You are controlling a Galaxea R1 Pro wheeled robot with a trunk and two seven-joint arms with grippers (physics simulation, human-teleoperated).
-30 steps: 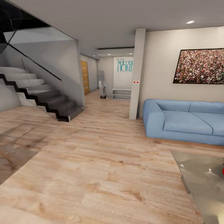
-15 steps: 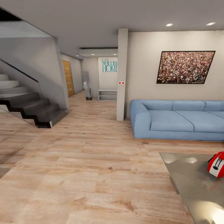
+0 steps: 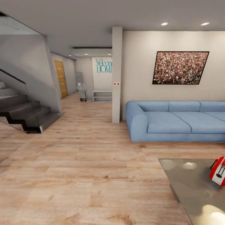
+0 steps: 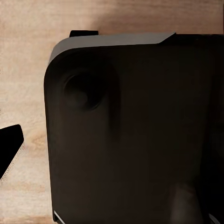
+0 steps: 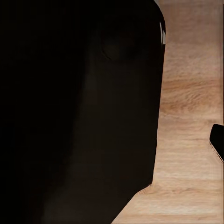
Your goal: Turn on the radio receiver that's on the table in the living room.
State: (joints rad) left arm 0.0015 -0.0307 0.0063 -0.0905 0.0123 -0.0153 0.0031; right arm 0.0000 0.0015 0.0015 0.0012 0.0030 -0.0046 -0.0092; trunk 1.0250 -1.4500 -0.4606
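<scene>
The head camera has swung right across the living room, and that has brought the red radio (image 3: pixel 218 171) into sight at the far right edge, sitting on the glossy table (image 3: pixel 187 184) in front of the blue sofa (image 3: pixel 175 122), where a second ago only a sliver of red peeked in. The staircase (image 3: pixel 25 114) has slid off to the left, so the robot looks to be lining up on its target with open wood floor (image 3: pixel 87 175) yet to cross. Both wrist cameras look down past the robot's dark body (image 4: pixel 135 130) at floor, each catching just one dark fingertip at the edge, so whether either end effector is open or closed cannot be told.
</scene>
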